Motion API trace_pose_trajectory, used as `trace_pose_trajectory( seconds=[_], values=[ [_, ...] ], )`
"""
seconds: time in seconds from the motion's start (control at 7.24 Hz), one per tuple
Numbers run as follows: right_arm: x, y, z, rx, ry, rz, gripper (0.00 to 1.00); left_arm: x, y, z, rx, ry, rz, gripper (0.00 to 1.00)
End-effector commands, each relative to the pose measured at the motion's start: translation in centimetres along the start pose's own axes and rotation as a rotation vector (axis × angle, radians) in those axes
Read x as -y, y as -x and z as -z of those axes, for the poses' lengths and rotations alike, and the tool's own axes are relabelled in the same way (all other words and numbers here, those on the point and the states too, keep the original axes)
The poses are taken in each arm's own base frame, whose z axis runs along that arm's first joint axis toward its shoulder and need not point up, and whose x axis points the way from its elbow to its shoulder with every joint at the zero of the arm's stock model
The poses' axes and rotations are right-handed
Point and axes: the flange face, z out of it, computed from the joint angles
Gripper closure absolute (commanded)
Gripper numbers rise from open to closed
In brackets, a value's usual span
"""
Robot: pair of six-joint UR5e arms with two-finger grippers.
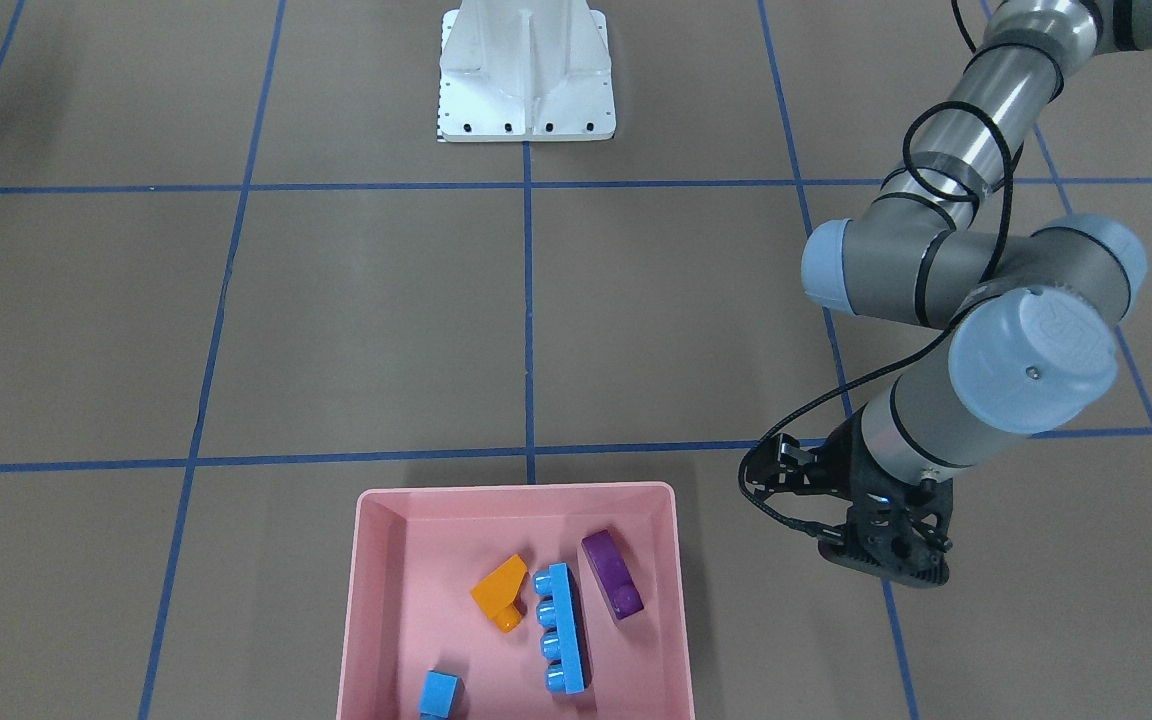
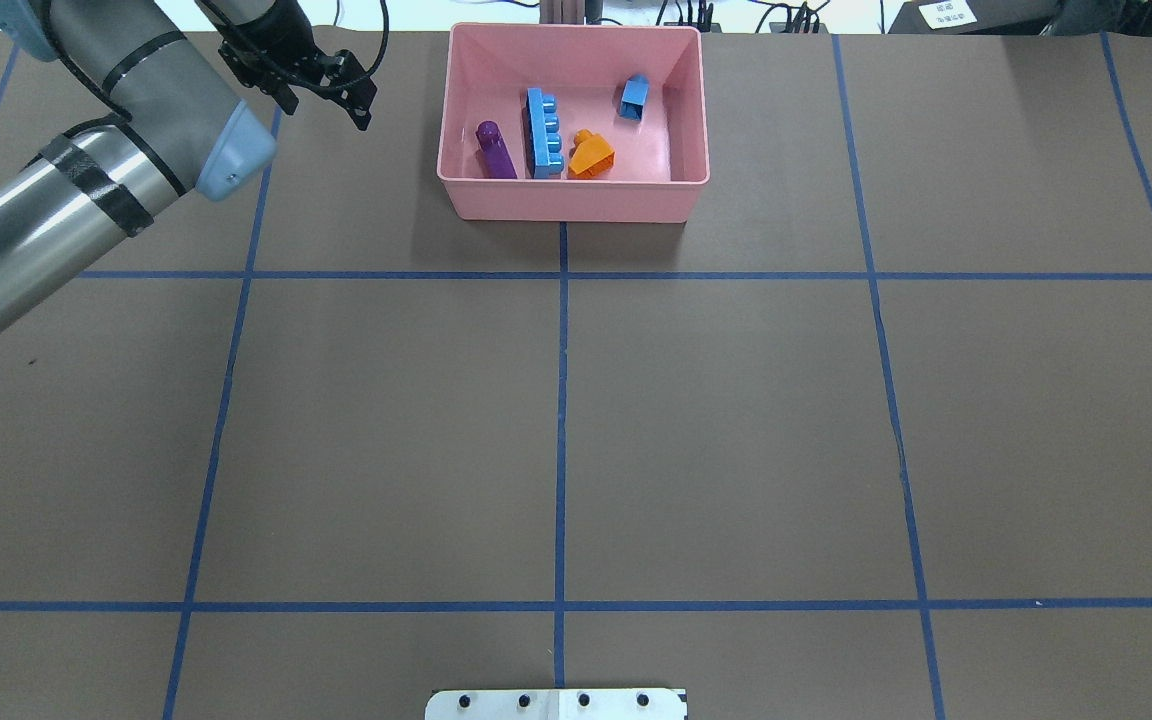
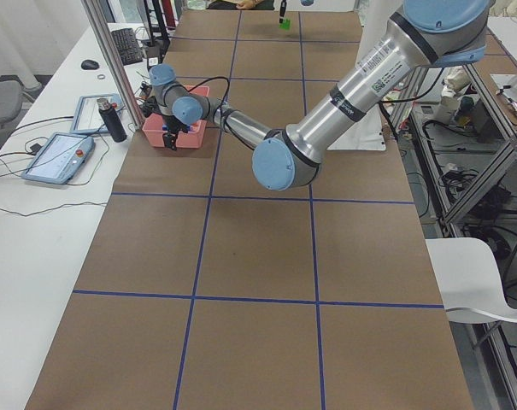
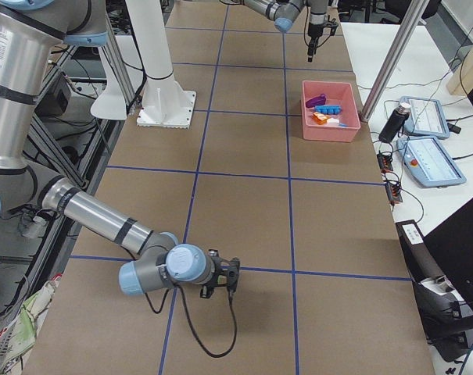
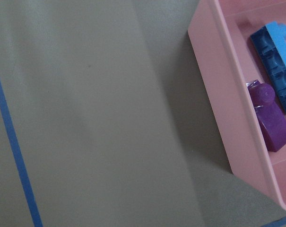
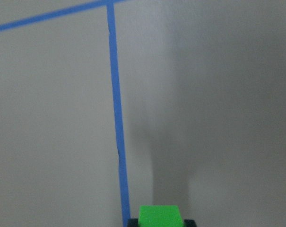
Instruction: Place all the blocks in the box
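The brown table (image 2: 736, 400) carries a blue tape grid, and well apart from the box the right gripper (image 6: 159, 223) pinches the green brick (image 6: 157, 213). Seen from overhead, the pink box (image 2: 576, 200) sits at the table's 12 o'clock. It holds the purple brick (image 2: 496, 155) at 9 o'clock, the long blue brick (image 2: 542, 135) mid-floor, the orange brick (image 2: 591, 155) just beside it, and the small blue brick (image 2: 634, 95) at 1 o'clock. The left gripper (image 1: 886, 565) hangs near the box's 9 o'clock wall, and its fingers are wide open.
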Motion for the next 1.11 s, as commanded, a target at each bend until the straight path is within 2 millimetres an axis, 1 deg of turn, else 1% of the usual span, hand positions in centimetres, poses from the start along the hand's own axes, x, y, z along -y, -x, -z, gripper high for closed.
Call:
trace_pose_trajectory(
  seconds=[0.0, 0.14, 0.28, 0.41, 0.55, 0.69, 0.83, 0.97],
  values=[
    [13.8, 8.9, 3.3, -0.015, 0.000, -0.028, 1.00, 0.0, -0.2, 0.0, 0.005, 0.005, 0.012, 0.00],
    [18.4, 13.7, 4.6, -0.012, -0.004, -0.005, 1.00, 0.0, -0.4, 0.0, 0.005, 0.007, 0.015, 0.00],
    [22.6, 19.5, 5.6, -0.023, -0.014, 0.046, 1.00, 0.0, -0.4, 0.0, 0.005, 0.007, 0.015, 0.00],
    [26.2, 27.0, 5.1, -0.032, 0.018, 0.090, 1.00, 0.1, -0.4, 0.0, 0.005, 0.007, 0.015, 0.00],
    [28.7, 35.3, 4.0, -0.072, 0.046, 0.055, 1.00, 0.1, -0.6, 0.0, 0.004, 0.009, 0.014, 0.00],
    [29.3, 42.9, 2.2, -0.114, 0.031, -0.001, 1.00, 0.2, -0.7, 0.1, 0.003, 0.008, 0.015, 0.00],
    [29.6, 48.7, -0.7, -0.144, 0.025, -0.060, 1.00, 0.2, -0.8, 0.1, 0.002, 0.008, 0.015, 0.00],
    [30.6, 55.2, -4.1, -0.165, 0.044, -0.089, 1.00, 0.4, -0.9, 0.1, 0.002, 0.008, 0.015, 0.00]
  ],
)
